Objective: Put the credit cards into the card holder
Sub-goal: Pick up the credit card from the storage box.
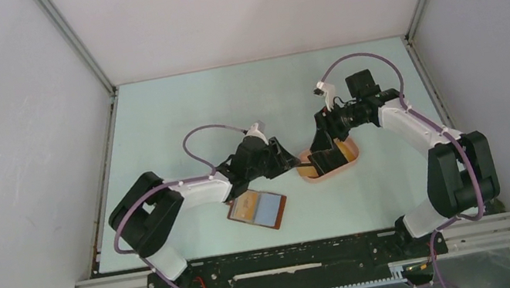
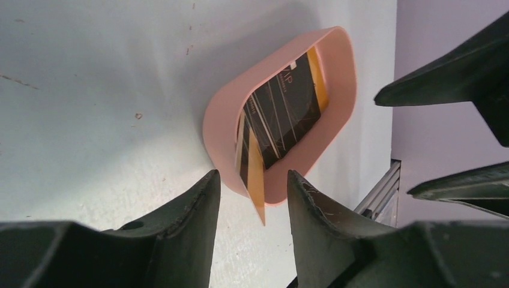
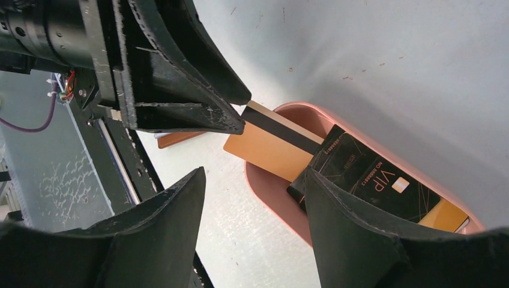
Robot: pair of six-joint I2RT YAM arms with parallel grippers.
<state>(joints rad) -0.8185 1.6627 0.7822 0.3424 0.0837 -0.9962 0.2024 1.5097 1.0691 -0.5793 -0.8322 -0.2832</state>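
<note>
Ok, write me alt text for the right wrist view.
The left gripper reaches in from the upper left, its fingertips at the end of a tan card with a black stripe that juts over the rim of a pink tray. A black VIP card lies in the tray. The right gripper, open, frames the foreground.

Pale letters reading "VIP" are showing on the face of the black card (image 3: 360, 174), which is lying in the pink tray (image 3: 270, 201), seen from the right wrist. Beside them a smaller line is running, beginning "NO" and followed by digits too fine to read with certainty. From the left wrist, the same card (image 2: 282, 114) is showing its "VIP" only in part.
</note>
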